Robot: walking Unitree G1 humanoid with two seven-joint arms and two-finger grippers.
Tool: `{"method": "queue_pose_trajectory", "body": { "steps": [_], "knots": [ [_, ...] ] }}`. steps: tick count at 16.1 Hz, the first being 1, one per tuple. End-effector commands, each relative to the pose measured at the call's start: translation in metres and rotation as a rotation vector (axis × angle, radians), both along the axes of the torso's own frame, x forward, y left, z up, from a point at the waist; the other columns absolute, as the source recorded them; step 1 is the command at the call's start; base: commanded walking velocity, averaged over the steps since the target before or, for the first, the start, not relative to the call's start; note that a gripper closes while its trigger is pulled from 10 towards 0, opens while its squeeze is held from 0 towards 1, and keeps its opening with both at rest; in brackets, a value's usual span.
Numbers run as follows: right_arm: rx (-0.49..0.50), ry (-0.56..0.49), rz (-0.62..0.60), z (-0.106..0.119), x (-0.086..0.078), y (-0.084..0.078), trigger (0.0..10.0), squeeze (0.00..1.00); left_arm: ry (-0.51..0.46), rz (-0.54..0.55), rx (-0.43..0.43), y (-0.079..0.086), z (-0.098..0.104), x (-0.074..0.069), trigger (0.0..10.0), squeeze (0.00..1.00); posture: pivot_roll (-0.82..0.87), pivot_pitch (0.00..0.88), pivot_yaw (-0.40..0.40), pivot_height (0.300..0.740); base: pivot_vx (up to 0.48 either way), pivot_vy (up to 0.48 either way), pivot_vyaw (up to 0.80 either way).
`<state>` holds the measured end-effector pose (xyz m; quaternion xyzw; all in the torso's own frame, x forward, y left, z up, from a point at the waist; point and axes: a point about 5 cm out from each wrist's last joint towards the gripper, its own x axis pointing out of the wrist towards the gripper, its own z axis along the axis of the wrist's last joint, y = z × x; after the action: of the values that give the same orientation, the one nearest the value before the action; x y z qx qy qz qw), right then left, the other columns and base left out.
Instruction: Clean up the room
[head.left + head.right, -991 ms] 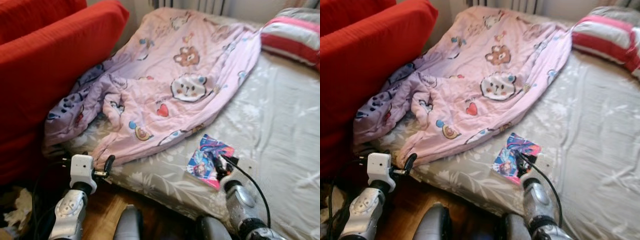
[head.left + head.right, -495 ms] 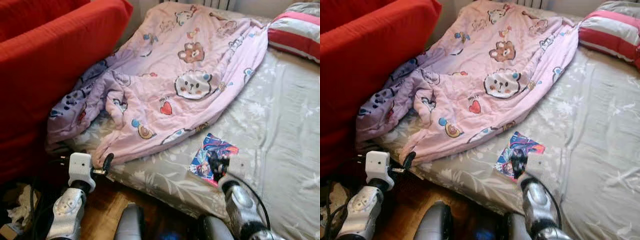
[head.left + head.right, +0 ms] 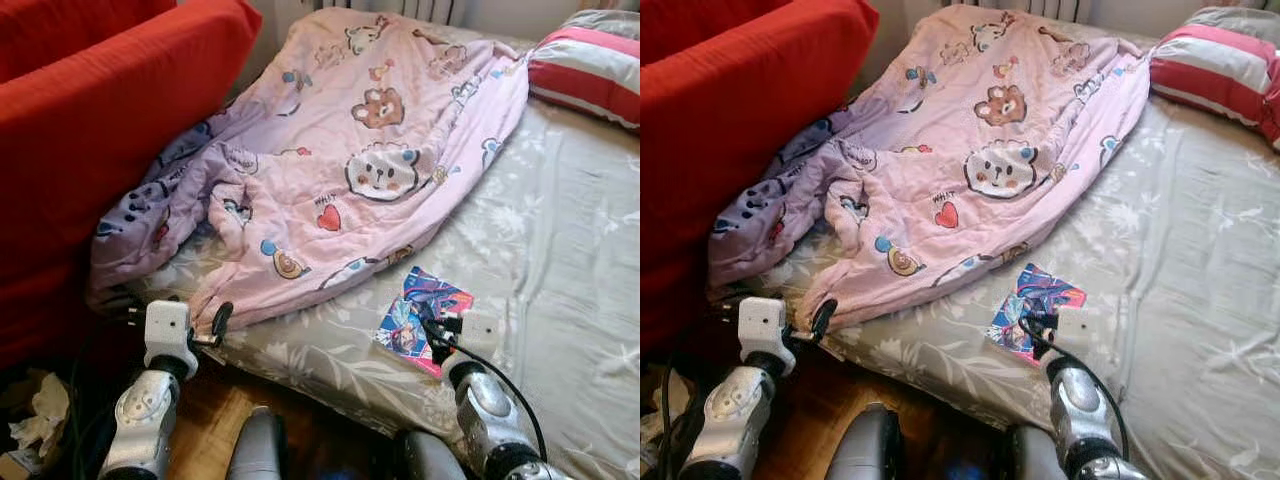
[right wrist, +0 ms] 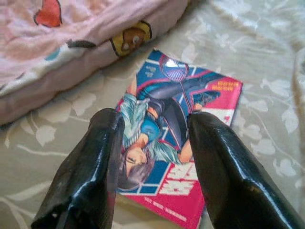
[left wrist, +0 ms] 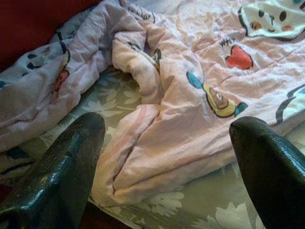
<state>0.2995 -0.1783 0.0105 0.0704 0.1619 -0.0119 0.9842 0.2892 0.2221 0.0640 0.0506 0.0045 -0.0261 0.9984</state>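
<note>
A colourful comic book (image 3: 412,300) lies flat on the grey floral sheet (image 3: 560,250) near the bed's front edge. My right gripper (image 3: 440,335) hovers just over its near end, open. In the right wrist view the two fingers (image 4: 100,157) stand apart with the book's cover (image 4: 171,86) between them. A pink cartoon-print blanket (image 3: 380,150) lies rumpled across the left half of the bed. My left gripper (image 5: 169,126) is open at the bed's edge. It faces the blanket's lower corner (image 5: 143,167) and touches nothing.
A red sofa (image 3: 100,120) presses against the bed's left side. A red-and-white striped pillow (image 3: 590,65) lies at the far right. Below the bed edge are wooden floor (image 3: 215,420), crumpled paper (image 3: 35,425) and dark cables at the lower left.
The camera has shifted slightly. My right wrist has turned a little while its gripper stays over the book. The left arm has barely moved.
</note>
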Motion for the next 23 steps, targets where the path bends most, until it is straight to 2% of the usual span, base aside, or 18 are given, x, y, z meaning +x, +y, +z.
{"method": "queue_pose_trajectory", "body": {
  "steps": [1, 7, 10, 11, 15, 17, 20, 23],
  "knots": [
    [0.005, 0.026, -0.004, -0.005, -0.003, 0.001, 10.0, 0.0, 0.051, 0.016, -0.002, 0.005, -0.009, -0.004, 10.0, 0.0, 0.2, 0.178, 0.022, 0.645, -0.259, 0.0, 0.0],
    [0.029, 0.03, -0.022, -0.006, -0.005, 0.002, 10.0, 0.0, 0.063, 0.027, 0.013, 0.006, -0.011, -0.005, 10.0, 0.0, 0.21, 0.178, 0.021, 0.645, 0.0, 0.0, 0.0],
    [0.081, 0.042, -0.065, -0.007, -0.004, 0.001, 10.0, 0.0, 0.059, 0.028, 0.019, 0.008, -0.01, -0.005, 10.0, 0.0, 0.21, 0.2, 0.024, 0.645, 0.0, 0.0, 0.0],
    [0.104, 0.079, -0.092, -0.009, -0.004, 0.001, 10.0, 0.0, 0.061, 0.024, 0.024, 0.008, -0.01, -0.006, 10.0, 0.0, 0.22, 0.211, 0.026, 0.645, 0.0, 0.0, 0.0],
    [0.067, 0.107, -0.086, -0.012, -0.006, 0.003, 10.0, 0.0, 0.061, 0.023, 0.035, 0.011, -0.01, -0.012, 10.0, 0.0, 0.25, 0.215, 0.027, 0.621, 0.0, 0.0, 0.0],
    [-0.016, 0.1, -0.054, -0.01, -0.004, 0.004, 10.0, 0.0, 0.06, 0.033, 0.038, 0.016, -0.01, -0.015, 10.0, 0.0, 0.25, 0.228, 0.032, 0.611, 0.0, 0.0, 0.0],
    [-0.005, 0.101, -0.063, -0.008, -0.001, 0.005, 10.0, 0.0, 0.061, 0.028, 0.047, 0.018, -0.009, -0.02, 10.0, 0.0, 0.27, 0.25, 0.039, 0.611, 0.0, 0.0, 0.0],
    [0.056, 0.108, -0.106, -0.005, 0.003, 0.005, 10.0, 0.0, 0.051, 0.024, 0.053, 0.02, -0.004, -0.024, 10.0, 0.0, 0.29, 0.279, 0.05, 0.611, 0.0, 0.0, 0.0]
  ]
}}
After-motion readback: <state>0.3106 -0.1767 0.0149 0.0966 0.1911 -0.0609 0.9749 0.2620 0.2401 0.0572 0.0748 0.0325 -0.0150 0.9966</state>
